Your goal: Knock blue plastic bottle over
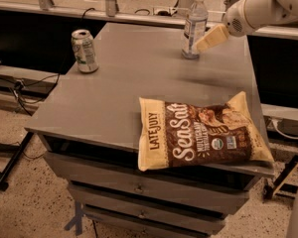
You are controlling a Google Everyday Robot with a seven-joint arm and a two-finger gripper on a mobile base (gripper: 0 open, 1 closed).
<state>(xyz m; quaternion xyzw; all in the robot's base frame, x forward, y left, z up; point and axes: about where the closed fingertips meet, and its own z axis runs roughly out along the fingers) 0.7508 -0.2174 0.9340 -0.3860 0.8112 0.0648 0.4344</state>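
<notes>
Contact stage, I'd say: gripper (199, 45), jaws wide open and empty, tip against the upright blue plastic bottle (195, 21) near the desk's (124, 83) far edge, right of centre. Next needs a firm leftward shove.

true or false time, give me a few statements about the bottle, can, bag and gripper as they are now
1. The bottle stands upright near the far edge of the table. True.
2. The gripper is close beside the bottle, low on its body. True.
3. The can lies on its side. False: it stands upright, near the table's edge, well away from the bottle.
4. The bag sits at the far edge, next to the bottle. False: it lies flat at the near edge, apart from both bottle and can.
5. The bottle has its white cap on. True.
</notes>
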